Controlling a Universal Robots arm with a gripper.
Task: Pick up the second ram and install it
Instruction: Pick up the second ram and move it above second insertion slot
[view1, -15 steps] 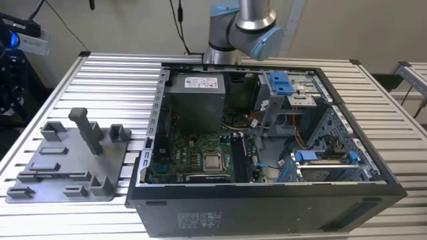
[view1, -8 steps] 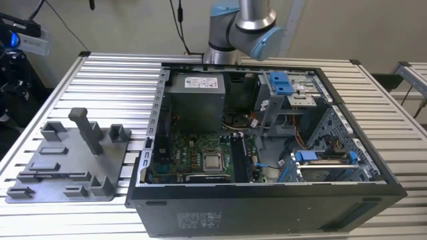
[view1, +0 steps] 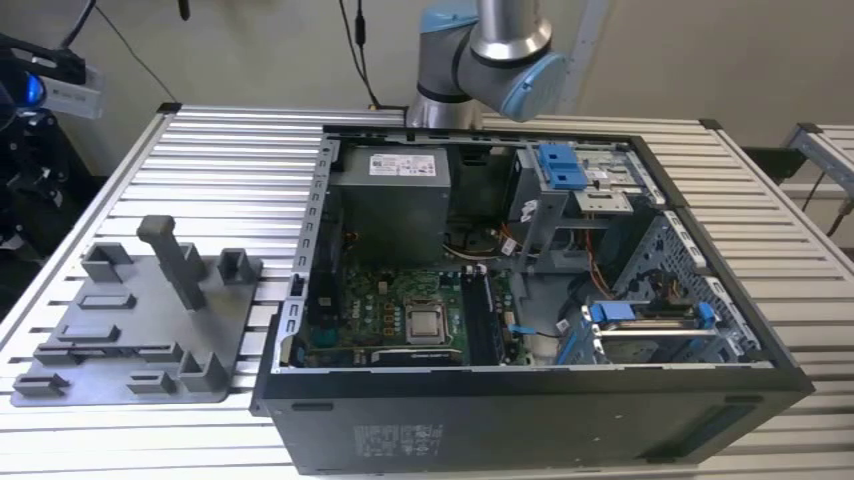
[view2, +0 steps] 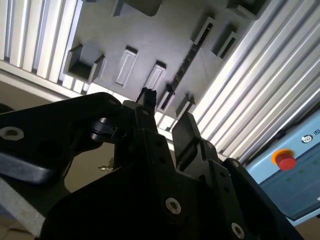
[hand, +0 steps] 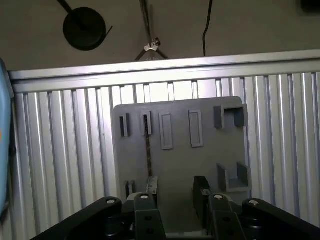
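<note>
One thin dark memory stick (hand: 148, 150) stands on edge in a slot of the grey tray (hand: 210, 150), near a corner of the tabletop (view1: 227, 170). The pincer (hand: 175, 187) hangs above the tray, open and empty. The stick looks light, stiff and fragile; better to take its flat sides near the middle.

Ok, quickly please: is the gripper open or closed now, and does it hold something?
Gripper: open, fingers apart, holding nothing.
</note>
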